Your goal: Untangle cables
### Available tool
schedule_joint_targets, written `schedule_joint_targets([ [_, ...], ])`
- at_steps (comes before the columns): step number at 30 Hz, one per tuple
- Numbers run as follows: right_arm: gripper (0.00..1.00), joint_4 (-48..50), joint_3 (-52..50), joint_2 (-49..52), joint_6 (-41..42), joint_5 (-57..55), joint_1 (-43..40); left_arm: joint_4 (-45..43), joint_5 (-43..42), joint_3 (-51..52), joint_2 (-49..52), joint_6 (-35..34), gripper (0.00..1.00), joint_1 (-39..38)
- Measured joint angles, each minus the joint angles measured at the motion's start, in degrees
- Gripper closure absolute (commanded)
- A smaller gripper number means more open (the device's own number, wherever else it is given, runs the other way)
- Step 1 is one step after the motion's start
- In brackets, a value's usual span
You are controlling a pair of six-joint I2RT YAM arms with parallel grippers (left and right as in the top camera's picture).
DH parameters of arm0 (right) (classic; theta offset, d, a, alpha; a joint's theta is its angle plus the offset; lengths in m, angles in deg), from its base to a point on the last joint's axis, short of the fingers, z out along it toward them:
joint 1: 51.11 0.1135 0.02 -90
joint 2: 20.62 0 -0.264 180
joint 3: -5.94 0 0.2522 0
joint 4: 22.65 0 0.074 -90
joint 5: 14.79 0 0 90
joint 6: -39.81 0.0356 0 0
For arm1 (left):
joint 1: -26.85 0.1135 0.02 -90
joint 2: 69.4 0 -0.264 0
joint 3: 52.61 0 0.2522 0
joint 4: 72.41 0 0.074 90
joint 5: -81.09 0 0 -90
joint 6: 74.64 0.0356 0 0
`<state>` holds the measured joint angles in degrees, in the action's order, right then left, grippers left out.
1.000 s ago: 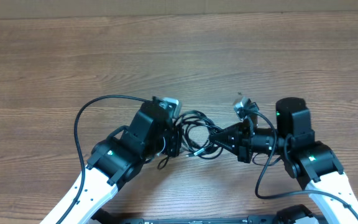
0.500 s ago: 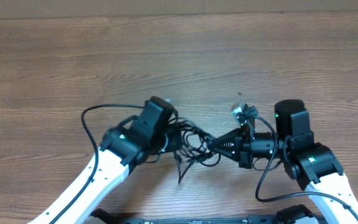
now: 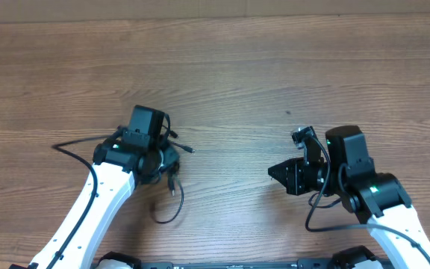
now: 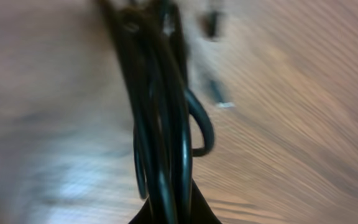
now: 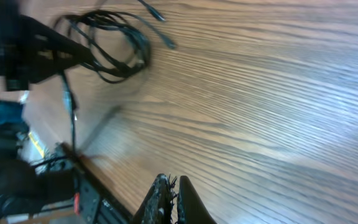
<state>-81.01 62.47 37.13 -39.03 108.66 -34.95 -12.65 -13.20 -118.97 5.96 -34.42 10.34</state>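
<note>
Left of the wooden table's (image 3: 275, 75) middle, the cables (image 4: 161, 124) run as one thin black bundle pinched in the clamped left gripper (image 4: 174, 213), a loose tail trailing on the wood. Light and limp, they will likely sag and snag, so a free plug end looks the best hold. A second ago both grippers met over the tangle at centre; now the right gripper (image 3: 272, 172) sits shut and empty, well apart.

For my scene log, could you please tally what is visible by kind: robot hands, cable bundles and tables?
2 black two-finger robot hands: left hand, right hand
1 bundle of thin black cables, gripped by the left hand; strands too tangled to count
1 brown wooden table
Total: 4
</note>
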Motion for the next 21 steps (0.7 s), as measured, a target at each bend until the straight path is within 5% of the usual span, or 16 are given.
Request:
schedule_joint_targets([
  [2,0.96,-0.07,0.0,1.86,0.85,-1.11,0.0,-5.27,-5.22,0.02,0.0,6.47,0.94,-1.05],
  [4,0.96,-0.44,0.0,3.56,1.33,-1.81,0.0,-8.17,-9.75,0.02,0.0,11.52,0.72,-2.34],
  [5,0.96,-0.74,0.0,4.57,1.64,-2.14,0.0,-9.53,-12.37,0.02,0.0,14.03,0.12,-3.43],
  [6,0.96,-0.94,0.0,5.14,1.79,-2.36,0.0,-9.94,-13.73,0.02,0.0,15.3,0.0,-4.04],
  [12,0.96,-2.36,0.0,7.65,2.32,-2.89,0.0,-9.35,-14.47,0.02,0.0,19.93,0.0,-7.39],
  [21,0.96,-2.19,0.0,7.67,2.32,-2.97,0.0,-6.51,-6.71,0.02,0.0,12.7,0.0,-7.41],
])
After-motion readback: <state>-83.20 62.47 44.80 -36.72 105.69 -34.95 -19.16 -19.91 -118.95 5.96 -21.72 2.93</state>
